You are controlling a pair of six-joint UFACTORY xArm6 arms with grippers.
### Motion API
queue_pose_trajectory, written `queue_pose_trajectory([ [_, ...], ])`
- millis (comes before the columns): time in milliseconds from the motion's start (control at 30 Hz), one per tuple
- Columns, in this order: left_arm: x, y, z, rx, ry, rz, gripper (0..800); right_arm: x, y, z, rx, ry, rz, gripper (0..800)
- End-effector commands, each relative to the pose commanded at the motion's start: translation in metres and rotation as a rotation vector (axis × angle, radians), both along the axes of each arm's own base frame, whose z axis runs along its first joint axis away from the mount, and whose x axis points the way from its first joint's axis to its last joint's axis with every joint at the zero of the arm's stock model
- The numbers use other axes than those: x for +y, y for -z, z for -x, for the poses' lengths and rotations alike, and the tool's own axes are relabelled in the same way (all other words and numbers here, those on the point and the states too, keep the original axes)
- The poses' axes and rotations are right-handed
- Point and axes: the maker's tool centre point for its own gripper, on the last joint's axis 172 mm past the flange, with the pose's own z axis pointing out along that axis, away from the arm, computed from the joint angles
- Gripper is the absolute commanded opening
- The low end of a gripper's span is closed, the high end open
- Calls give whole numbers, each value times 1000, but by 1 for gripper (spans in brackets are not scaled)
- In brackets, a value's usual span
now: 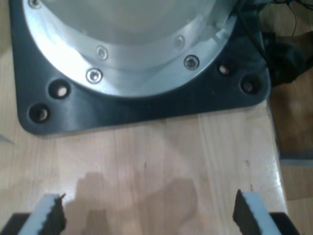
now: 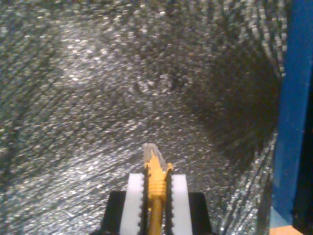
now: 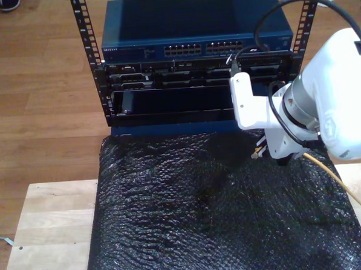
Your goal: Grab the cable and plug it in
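My second pincer [image 2: 157,188] is clamped tight on the cable [image 2: 156,196], white pads [image 2: 134,205] either side, the clear plug [image 2: 150,152] sticking out just past the tips. It hangs over the black bubble-wrap mat [image 2: 98,98], with a blue edge [image 2: 293,107] down the side of the second wrist view.

Exterior view: the second pincer [image 3: 258,152] sits right of centre, on the white arm [image 3: 324,103] that comes in from the frame's right. The cable [image 3: 331,172] trails from the pincer down toward the lower right edge of the frame, yellow-orange against the mat [image 3: 203,212]. The plug end is small there and I can't make out detail. The pincer is just in front of the rack [image 3: 196,86], which sits at the top of the frame. The blue switch [image 3: 193,34] with two port blocks [image 3: 206,49] is on top, apart from the plug. The mat covers most of the wooden surface [image 3: 46,227].

My first pincer [image 1: 149,215] is wide open, holding nothing, fingertips [image 1: 49,213] well apart over bare wood [image 1: 146,156]. Ahead of it is a black base plate [image 1: 146,105] carrying a round metal flange [image 1: 127,58] with screws.
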Motion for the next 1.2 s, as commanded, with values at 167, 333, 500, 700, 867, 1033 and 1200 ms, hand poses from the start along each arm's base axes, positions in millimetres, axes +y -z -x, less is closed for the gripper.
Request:
queue_pose_trajectory([
  [167, 0, 0, 0, -1, 1, 0, 800, 11, 1, -11, -86, 7, -7, 2],
  [333, 0, 0, 0, 0, 1, 2, 800, 9, 3, -21, -175, -9, 12, 2],
  [500, 0, 0, 0, 0, 1, 2, 800, 12, -5, -36, -283, -15, -7, 1],
  [700, 0, 0, 0, 0, 1, 2, 800, 20, -22, -54, -398, -48, -8, 1],
  [867, 0, 0, 0, 0, 1, 2, 800, 28, -21, -74, -467, -52, -31, 1],
  [1033, 0, 0, 0, 0, 1, 2, 800, 31, -10, -102, -487, -53, -27, 1],
  [1200, 0, 0, 0, 0, 1, 2, 800, 32, -34, -127, -564, -59, -29, 2],
])
